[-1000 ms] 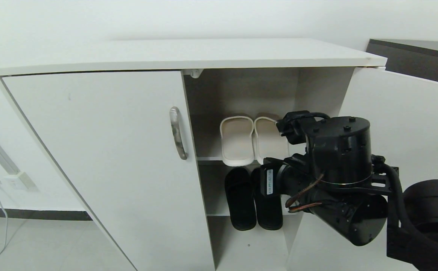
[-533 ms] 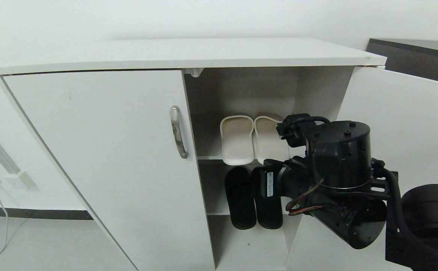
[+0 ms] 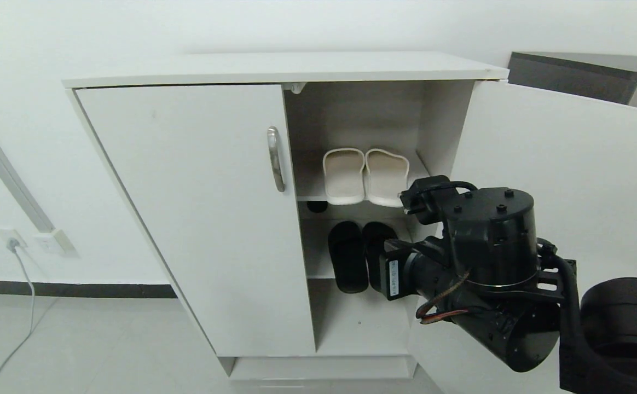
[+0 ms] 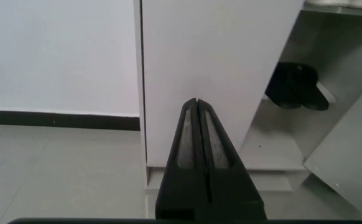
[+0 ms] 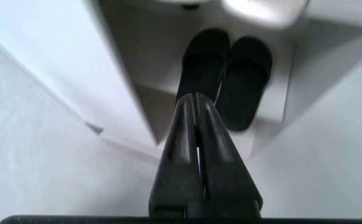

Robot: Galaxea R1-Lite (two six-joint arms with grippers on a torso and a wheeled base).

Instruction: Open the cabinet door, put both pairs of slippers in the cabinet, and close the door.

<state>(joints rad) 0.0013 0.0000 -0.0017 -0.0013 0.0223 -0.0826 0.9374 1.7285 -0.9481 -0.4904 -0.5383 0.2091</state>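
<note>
I see my left gripper (image 4: 196,107) and right gripper (image 5: 198,102) with jaws pressed together, empty, while the right door (image 3: 559,180) stands wide, and the white slippers (image 3: 365,175) and black slippers (image 3: 349,256) sit at their shelves' front edges.

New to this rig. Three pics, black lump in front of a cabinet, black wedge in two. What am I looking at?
It is a two-armed robot on wheels. The wide picture comes from a camera on its head: the black bulk is its right arm, in front of a white cabinet. The right door stands open, the left door is shut. Inside, the white slippers lie on the upper shelf, the black slippers on the shelf below. The other two pictures come from wrist cameras; the black wedge in each is that arm's own hand: left hand, right hand. Both are shut and hold nothing.
</note>
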